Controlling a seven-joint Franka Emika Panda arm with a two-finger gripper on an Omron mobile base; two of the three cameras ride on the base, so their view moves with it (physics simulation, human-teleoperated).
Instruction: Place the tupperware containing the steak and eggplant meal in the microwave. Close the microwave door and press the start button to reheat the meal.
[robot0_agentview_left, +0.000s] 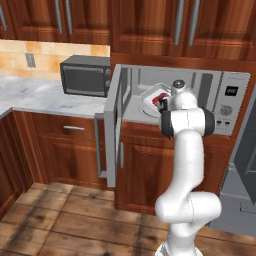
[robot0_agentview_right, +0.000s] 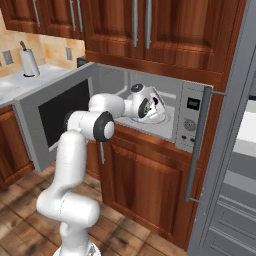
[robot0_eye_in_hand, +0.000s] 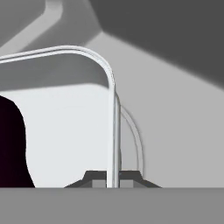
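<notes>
Sitting inside the microwave (robot0_agentview_left: 220, 95) cavity, the tupperware (robot0_agentview_left: 150, 97) rests at or just above the floor, its pale rim tilted a little toward the open front in the left base view. On it the red steak (robot0_agentview_left: 159, 97) shows just at 9 o'clock of the wrist; in the hand view a dark mass at the left edge, at about 8 o'clock, is probably the eggplant (robot0_eye_in_hand: 11, 144) (too close to be sure).

The claw (robot0_eye_in_hand: 113, 178) is pinched nearly shut on the tray's raised rim: in the hand view the thin white wall of the tupperware (robot0_eye_in_hand: 111, 131) runs straight up from between the two dark tips toward 12 o'clock, then curves round a corner toward 10 o'clock. So the tray lies ahead of the claw and off to its 9 o'clock side, with the gripped edge in line with the fingers. A second curved line just beyond the rim at 1 o'clock may be the turntable's edge.

Outward from there, the microwave door (robot0_agentview_left: 113, 125) stands swung wide to the left of the cavity, and the control panel with display and dial is at the right. My judgement: the coming move turns on that rim between the tips — letting go and drawing back toward 6 o'clock, clear of the wall, before the door is dealt with.
</notes>
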